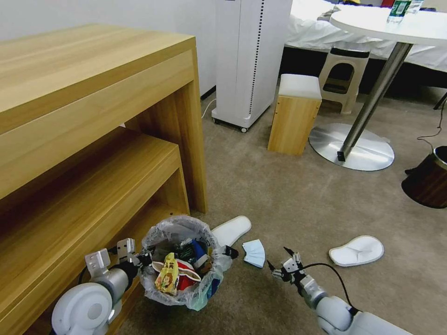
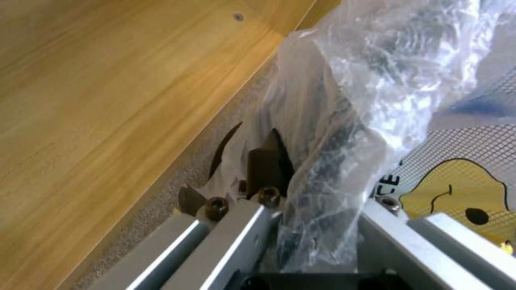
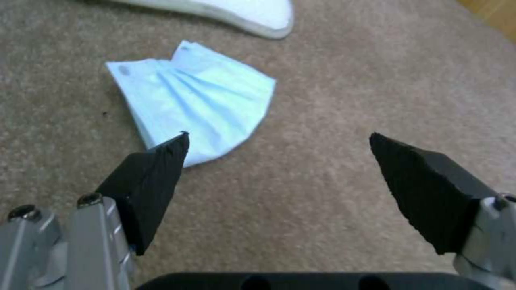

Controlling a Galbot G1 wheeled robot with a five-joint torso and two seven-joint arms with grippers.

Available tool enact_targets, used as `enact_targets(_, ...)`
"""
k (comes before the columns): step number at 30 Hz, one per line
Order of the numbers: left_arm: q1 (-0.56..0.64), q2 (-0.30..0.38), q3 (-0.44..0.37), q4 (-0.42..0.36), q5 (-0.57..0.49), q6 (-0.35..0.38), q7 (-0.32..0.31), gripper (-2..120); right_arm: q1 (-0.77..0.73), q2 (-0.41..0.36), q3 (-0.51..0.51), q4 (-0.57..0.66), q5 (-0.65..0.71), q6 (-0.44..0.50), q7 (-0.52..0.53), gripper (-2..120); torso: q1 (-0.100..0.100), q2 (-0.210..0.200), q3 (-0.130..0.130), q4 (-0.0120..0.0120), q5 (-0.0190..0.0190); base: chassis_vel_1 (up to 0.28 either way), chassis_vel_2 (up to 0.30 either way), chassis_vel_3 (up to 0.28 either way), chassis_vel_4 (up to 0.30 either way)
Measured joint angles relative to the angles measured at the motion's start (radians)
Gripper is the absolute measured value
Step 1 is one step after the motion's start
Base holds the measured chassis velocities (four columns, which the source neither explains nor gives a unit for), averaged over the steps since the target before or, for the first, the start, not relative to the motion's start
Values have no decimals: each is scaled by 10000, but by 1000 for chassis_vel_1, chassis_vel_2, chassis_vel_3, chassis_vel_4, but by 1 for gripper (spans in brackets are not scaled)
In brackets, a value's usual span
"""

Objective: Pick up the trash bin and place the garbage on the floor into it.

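Left gripper (image 1: 139, 260) clamps the trash bin (image 1: 182, 260) rim, keeping it beside the face mask (image 1: 254, 252); right gripper (image 1: 279, 261) spread wide, poised to take it.

The left arm is reaching forward low on the robot's left, its left end effector (image 1: 142, 260) clamping its fingers (image 2: 266, 163) together on a rim covered in plastic. The right arm is stretching forward low on the right, wrist angled down, and the right end effector (image 3: 279, 139) is hovering with its two black fingertips (image 3: 156, 169) spread wide apart, gripping nothing.
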Motion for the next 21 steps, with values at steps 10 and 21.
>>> enact_targets(10,-6,22,-50,-18,-45,1,-14,0,149,407,-271,-541,-167,63,54,82,0,0,0,0,-1,0,0,0,0)
enact_targets(21,-98,51,-28,26,-119,0,-33,0,288,543,-460,-787,-242,98,9,80,-1,0,0,0,0,0,0,0,0)
